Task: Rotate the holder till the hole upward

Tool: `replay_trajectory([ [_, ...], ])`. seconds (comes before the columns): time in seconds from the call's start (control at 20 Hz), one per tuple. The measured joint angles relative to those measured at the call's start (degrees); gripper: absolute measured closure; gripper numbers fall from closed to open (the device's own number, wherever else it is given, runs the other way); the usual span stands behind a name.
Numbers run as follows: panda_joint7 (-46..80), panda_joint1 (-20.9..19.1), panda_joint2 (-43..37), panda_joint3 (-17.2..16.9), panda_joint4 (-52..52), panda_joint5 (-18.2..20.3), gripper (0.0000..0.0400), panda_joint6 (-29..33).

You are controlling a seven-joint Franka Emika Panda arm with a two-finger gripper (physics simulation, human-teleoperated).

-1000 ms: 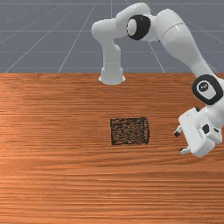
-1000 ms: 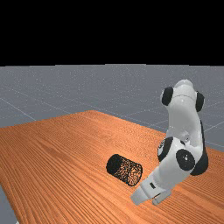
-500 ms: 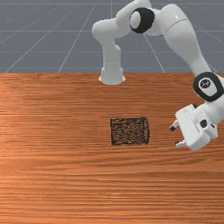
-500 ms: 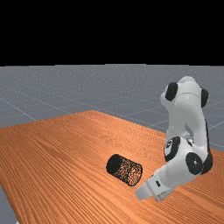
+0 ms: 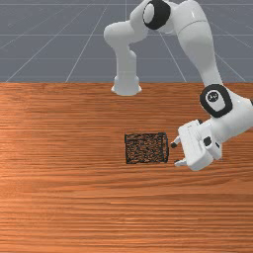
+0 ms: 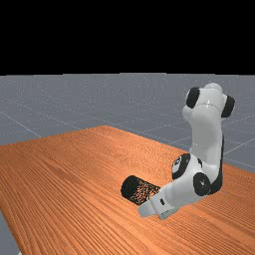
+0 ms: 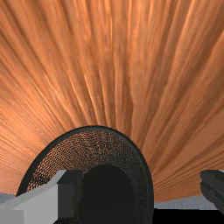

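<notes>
Front view: the black mesh holder is lying on its side near the middle of the wooden table, its mouth facing the front view's right, and the gripper is hovering just beside that end! The white arm is reaching over and down, tilting the hand so the fingertips are pointing at the holder, and those fingers are standing wide apart. Over to the far view, where the hand is partly covering the mouth end while the holder's other end is pointing toward the far view's left. Now the wrist view, and we're looking right into the hole: the round rim is curving around a dark bottom. One finger is overlapping the mouth, the other is standing outside the rim; whether either is touching, I cannot tell
</notes>
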Motion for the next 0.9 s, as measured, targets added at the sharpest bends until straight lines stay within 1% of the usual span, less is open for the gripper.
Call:
replay_trajectory([
  [0.05, -0.1, -0.7, -1.6, 0.0, -3.0, -0.1, 0.0, 2.5],
  [0.1, -0.2, -1.1, -2.4, -0.4, -4.7, -0.7, 0.0, 3.7],
  [0.15, -2.3, -2.6, -6.1, 0.3, -11.2, -1.8, 0.0, 11.3],
  [0.2, -2.7, -3.1, -7.1, -0.2, -13.1, -2.7, 0.0, 13.1],
  [0.25, -5.2, -4.8, -5.5, 0.6, -9.6, 0.4, 0.0, 8.1],
  [0.45, -5.3, -6.4, -7.3, -0.8, -13.5, -1.0, 0.0, 11.7],
  [0.5, -4.5, -6.8, -8.6, -0.8, -15.8, -1.1, 0.0, 14.8],
  [0.55, -4.6, -7.1, -8.7, -0.8, -16.1, -1.0, 0.0157, 15.2],
  [0.6, -4.5, -7.0, -8.6, -1.0, -16.0, -1.2, 0.0251, 15.0],
  [0.65, -4.4, -7.0, -8.6, -1.1, -16.1, -1.4, 0.0309, 15.0],
  [0.7, -4.4, -6.8, -8.3, -1.4, -15.5, -1.7, 0.0338, 14.1],
  [0.75, -4.6, -6.6, -9.0, -1.6, -16.7, -2.7, 0.0353, 15.4],
  [0.8, -4.7, -6.5, -9.2, -1.6, -17.0, -2.9, 0.0367, 15.5],
  [0.85, -5.9, -6.1, -10.9, -2.0, -19.4, -5.2, 0.0366, 18.0],
  [0.9, -11.1, -11.1, -13.3, 2.7, -20.5, 4.0, 0.0366, 19.5],
])
